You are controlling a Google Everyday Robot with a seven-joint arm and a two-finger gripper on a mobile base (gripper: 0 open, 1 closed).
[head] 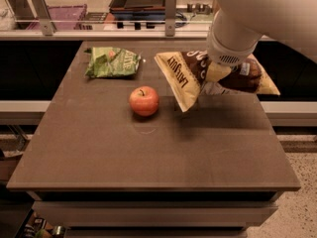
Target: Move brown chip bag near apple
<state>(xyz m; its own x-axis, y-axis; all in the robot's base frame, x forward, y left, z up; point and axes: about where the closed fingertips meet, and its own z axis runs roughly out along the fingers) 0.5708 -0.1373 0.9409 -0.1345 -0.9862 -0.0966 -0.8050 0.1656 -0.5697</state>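
Clearly, the gripper (216, 76) is clamped on the middle of the brown chip bag (184, 77), which hangs crumpled just below the wrist, lifted off the table (148, 155). The bag's cream end tilts down and left, near the apple (144, 101) but apart from it. A green chip bag (113, 62) lies farther back.

**Bag aloft, apple on table**

Brown chip bag (190, 76): crinkled, dark brown with cream-yellow ends, lettering on the left end. It is held clear of the table (148, 152) and tilted, left end lowest. The gripper (218, 78) clamps it mid-body from above.

Apple (144, 100): red-orange, stem up, resting on the table just left of the bag's low end, apart from it.
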